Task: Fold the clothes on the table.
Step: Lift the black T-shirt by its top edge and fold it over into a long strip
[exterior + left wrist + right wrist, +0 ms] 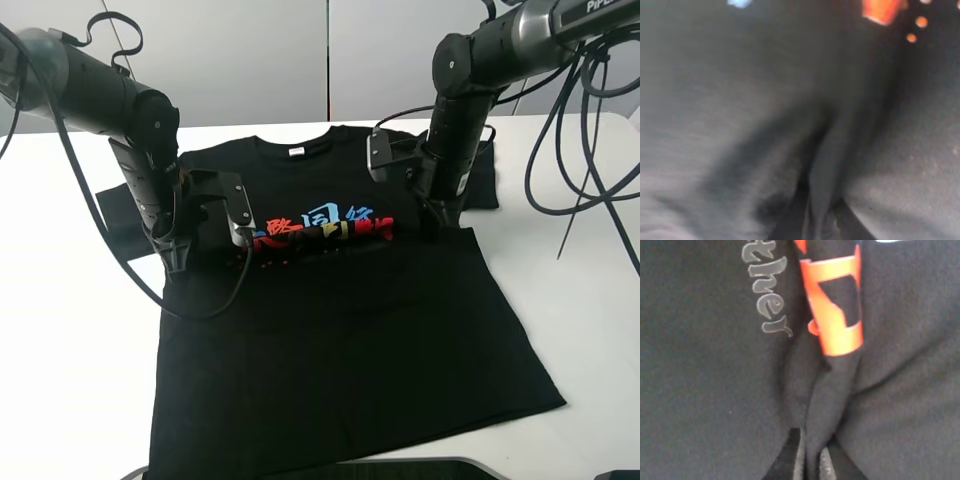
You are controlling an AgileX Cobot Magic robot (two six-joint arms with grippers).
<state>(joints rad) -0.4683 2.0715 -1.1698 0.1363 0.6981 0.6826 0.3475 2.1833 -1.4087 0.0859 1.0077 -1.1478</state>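
Note:
The black T-shirt [350,350] lies face up on the white table [70,350], collar toward the far edge, with its red, blue and yellow print [325,228] bunched into a ridge across the chest. My left gripper [178,260] presses down at the shirt's left chest, shut on a pinched fold of cloth [815,165]. Just right of the print, my right gripper [437,228] is shut on a fold carrying a red character [837,325]. Up close, each wrist view shows the left gripper [812,227] and right gripper [812,460] with fabric squeezed between the jaws.
Black cables [590,150] hang over the table at the right. A dark rounded object [400,468] sits at the near edge below the hem. The two sleeves [115,210] [485,180] stick out beside the arms. Bare white table surrounds the shirt.

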